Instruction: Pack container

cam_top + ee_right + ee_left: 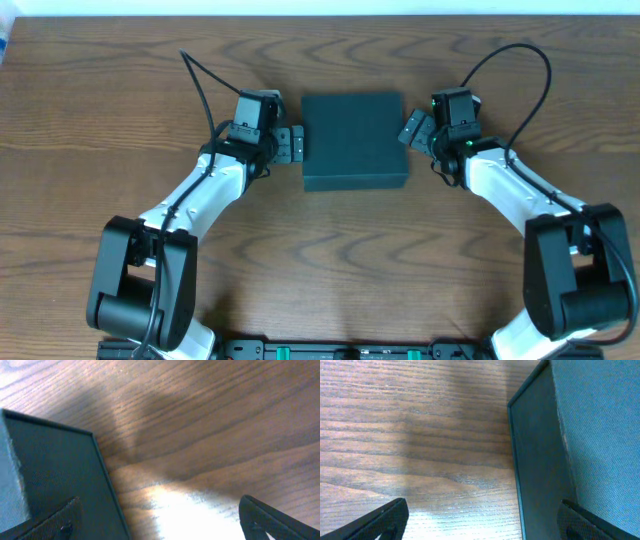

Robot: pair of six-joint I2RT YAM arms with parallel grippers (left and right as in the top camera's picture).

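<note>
The container (354,141) is a dark teal-green square box with its lid shut, at the middle of the wooden table. My left gripper (291,144) is open at the box's left side, one finger at the box wall. In the left wrist view the box wall (540,460) fills the right side, between the wide-apart fingers (482,522). My right gripper (413,128) is open at the box's right upper corner. In the right wrist view the box (55,470) is at the left, with the fingers (160,520) spread wide. Neither gripper holds anything.
Brown wood-grain table (330,260) all around the box. A pale strip runs along the table's far edge (320,8). No snack packets show in any view.
</note>
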